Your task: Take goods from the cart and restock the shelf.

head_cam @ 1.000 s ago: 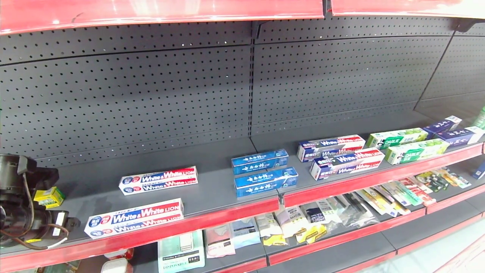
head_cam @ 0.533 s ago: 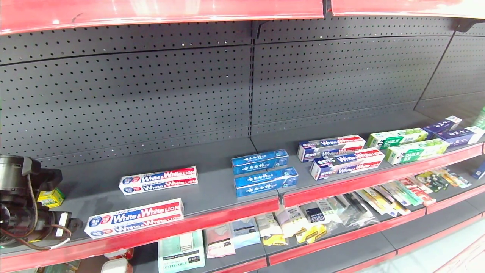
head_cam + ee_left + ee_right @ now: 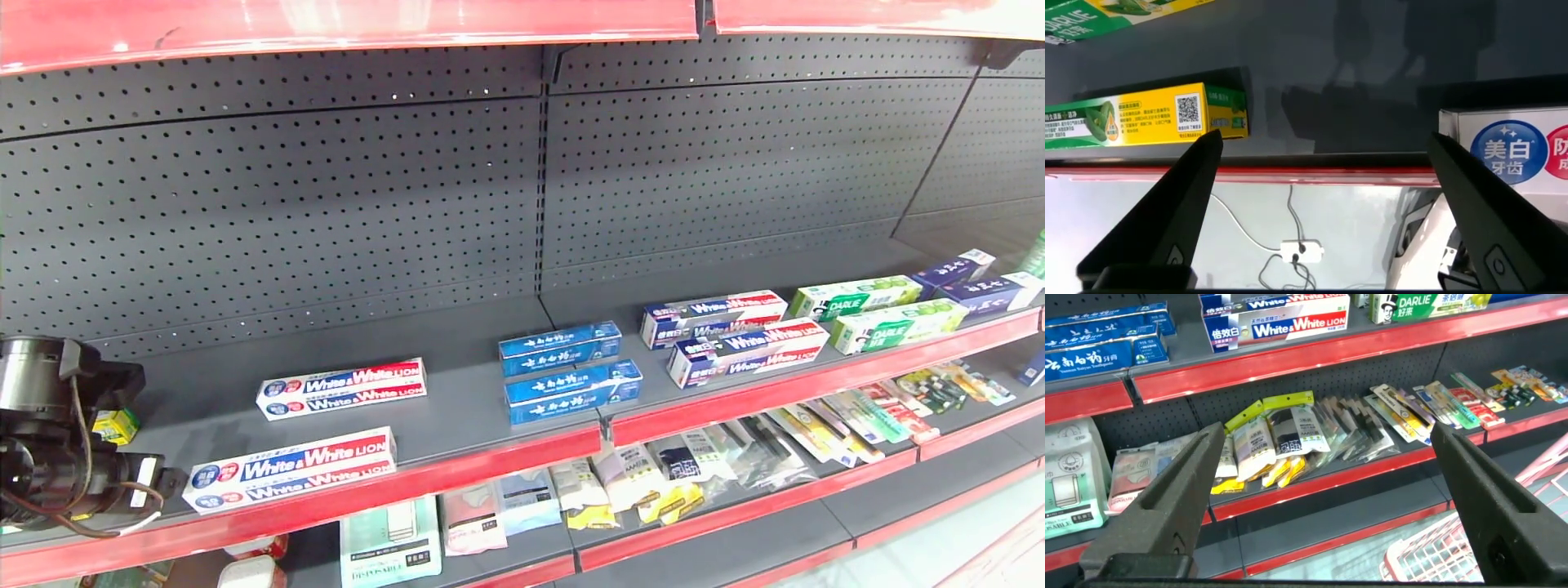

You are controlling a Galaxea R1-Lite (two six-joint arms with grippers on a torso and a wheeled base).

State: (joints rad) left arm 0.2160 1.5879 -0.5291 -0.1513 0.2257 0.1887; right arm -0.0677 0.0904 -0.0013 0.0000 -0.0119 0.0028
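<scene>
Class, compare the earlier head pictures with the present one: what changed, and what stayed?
The left arm has shifted slightly to the right, covering more of the yellow-green box. Nothing was grasped or released. The box and the toothpaste boxes on the shelf stayed put.

A dark grey perforated back panel stands behind the shelf, split by a slotted upright. Each tier is edged with red strips, and a glossy red board overhead catches the light. Pale floor shows at the lower right.
</scene>
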